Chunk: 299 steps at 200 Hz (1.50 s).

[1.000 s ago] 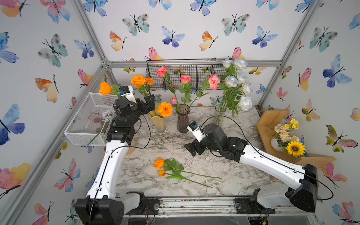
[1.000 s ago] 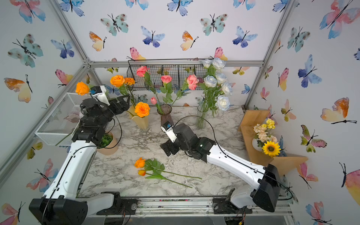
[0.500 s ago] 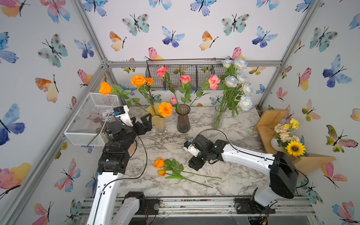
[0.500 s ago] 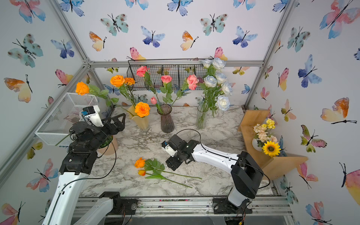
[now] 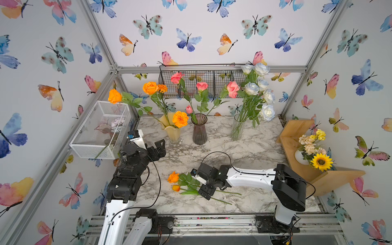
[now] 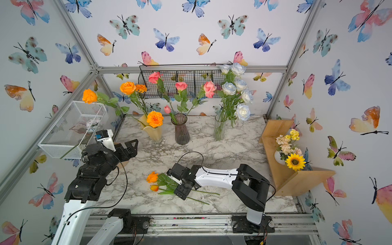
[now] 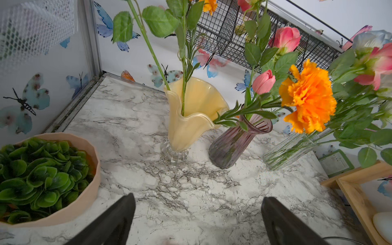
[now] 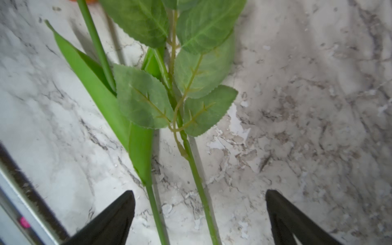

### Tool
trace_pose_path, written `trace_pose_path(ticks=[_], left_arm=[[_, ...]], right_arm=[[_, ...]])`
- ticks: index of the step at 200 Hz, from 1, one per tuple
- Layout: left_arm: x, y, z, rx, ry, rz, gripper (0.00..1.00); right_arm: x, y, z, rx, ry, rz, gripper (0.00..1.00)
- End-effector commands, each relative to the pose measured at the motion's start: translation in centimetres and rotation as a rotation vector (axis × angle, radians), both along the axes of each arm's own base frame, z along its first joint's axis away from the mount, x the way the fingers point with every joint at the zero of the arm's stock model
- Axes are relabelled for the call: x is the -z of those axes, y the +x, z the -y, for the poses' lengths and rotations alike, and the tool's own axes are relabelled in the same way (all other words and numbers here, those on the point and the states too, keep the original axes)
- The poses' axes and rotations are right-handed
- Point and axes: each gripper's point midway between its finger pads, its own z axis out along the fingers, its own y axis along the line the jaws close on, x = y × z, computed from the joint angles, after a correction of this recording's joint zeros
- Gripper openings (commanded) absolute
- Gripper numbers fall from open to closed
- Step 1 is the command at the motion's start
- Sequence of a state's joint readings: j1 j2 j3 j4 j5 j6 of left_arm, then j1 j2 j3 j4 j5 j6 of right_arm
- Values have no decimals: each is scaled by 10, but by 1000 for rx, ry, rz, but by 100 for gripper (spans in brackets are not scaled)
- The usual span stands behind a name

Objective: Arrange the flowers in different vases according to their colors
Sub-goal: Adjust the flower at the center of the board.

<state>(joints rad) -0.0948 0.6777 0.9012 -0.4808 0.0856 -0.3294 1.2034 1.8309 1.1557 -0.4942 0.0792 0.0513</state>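
Two orange flowers lie on the table (image 5: 244, 152) near its front edge: a rose (image 5: 173, 177) and, just beside it, a tulip (image 5: 176, 188). Their blooms point toward the left arm's side and their stems run toward the right arm. The right claw (image 5: 202, 184) sits low over the stems with its jaws spread wide. In the right wrist view its fingers (image 8: 114, 218) stand on either side of both stems. The tulip stem (image 8: 153, 203) and the rose stem (image 8: 197, 180) lie between them, and neither is pinched. Whether the tips touch the table I cannot tell.

The left claw (image 5: 158, 148) hangs open and empty above the table, in front of the yellow vase (image 5: 174, 133). The left wrist view shows its fingers (image 7: 114, 220) wide apart with only marble between them.

Three vases stand in a row at the back. The yellow vase holds orange roses (image 5: 150, 87) and marigolds (image 5: 180, 119). The purple vase (image 5: 199, 133), in the middle, holds pink roses (image 5: 232, 89) and a pink tulip (image 5: 188, 109). The clear vase (image 5: 237, 129) holds white-blue roses (image 5: 267, 112). A potted succulent (image 7: 42, 174) sits on the table beside the left arm.
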Motion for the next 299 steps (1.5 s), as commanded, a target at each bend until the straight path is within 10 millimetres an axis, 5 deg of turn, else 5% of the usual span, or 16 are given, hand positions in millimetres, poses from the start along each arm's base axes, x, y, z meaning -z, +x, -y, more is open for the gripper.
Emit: trace_pose_path(ticks=[1, 96, 133, 195, 234, 264, 299], left_arm=[[12, -7, -9, -36, 55, -22, 99], [27, -10, -9, -37, 69, -35, 99], [30, -10, -8, -34, 69, -38, 99], [32, -11, -3, -12, 66, -42, 99], [32, -12, 0, 0, 63, -40, 99], [29, -16, -1, -11, 52, -51, 99], [29, -21, -1, -15, 44, -52, 99]], right_arm=[[4, 10, -13, -5, -15, 86, 99], [12, 63, -15, 121, 12, 170, 93], [-2, 84, -28, 149, 84, 117, 91], [-54, 69, -44, 130, 284, -43, 90], [-39, 74, -21, 111, 192, -24, 77], [-22, 75, -11, 79, 128, -27, 43], [-26, 95, -6, 101, 165, -23, 40]])
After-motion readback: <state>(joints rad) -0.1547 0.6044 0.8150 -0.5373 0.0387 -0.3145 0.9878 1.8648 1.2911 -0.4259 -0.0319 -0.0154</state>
